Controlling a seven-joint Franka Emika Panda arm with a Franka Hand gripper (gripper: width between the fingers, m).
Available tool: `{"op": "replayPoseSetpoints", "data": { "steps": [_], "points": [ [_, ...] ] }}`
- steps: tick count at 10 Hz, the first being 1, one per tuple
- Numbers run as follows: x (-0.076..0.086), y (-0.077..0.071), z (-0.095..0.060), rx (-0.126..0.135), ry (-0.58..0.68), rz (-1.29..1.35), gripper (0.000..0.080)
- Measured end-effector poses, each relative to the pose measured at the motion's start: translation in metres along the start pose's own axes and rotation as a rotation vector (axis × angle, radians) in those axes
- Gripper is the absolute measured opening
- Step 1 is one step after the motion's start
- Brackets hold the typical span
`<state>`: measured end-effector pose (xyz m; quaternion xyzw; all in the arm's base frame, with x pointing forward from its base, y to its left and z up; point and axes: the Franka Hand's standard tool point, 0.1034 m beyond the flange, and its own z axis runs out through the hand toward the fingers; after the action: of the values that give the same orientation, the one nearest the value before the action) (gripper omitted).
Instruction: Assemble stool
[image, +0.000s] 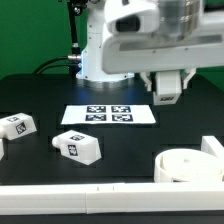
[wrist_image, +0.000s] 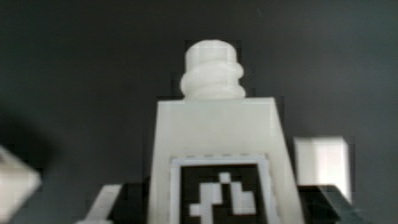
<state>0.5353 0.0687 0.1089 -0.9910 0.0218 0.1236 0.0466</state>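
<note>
My gripper hangs above the table at the exterior view's right, beyond the marker board. In the wrist view the gripper is shut on a white stool leg. The leg's ribbed screw tip points away from the camera, and its black-and-white tag faces the camera. Two more tagged legs lie on the black table at the exterior view's left, one farther left and one nearer the middle. The round white seat sits at the front right.
The marker board lies flat mid-table. A long white rail runs along the front edge. The robot's base stands behind the board. A blurred white shape shows at the wrist view's edge.
</note>
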Motion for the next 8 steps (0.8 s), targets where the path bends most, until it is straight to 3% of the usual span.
{"op": "replayPoseSetpoints", "data": {
  "steps": [1, 3, 4, 6, 7, 8],
  "points": [
    [-0.003, 0.002, 0.002, -0.001, 0.041, 0.002, 0.0333],
    [0.006, 0.000, -0.001, -0.004, 0.160, -0.010, 0.0333],
    [0.021, -0.004, -0.011, -0.028, 0.241, -0.066, 0.0333],
    [0.033, -0.020, -0.027, -0.075, 0.304, -0.167, 0.0333],
    [0.035, -0.022, -0.030, -0.041, 0.408, -0.123, 0.0333],
    [0.031, -0.019, -0.027, -0.038, 0.469, -0.125, 0.0333]
  ]
}}
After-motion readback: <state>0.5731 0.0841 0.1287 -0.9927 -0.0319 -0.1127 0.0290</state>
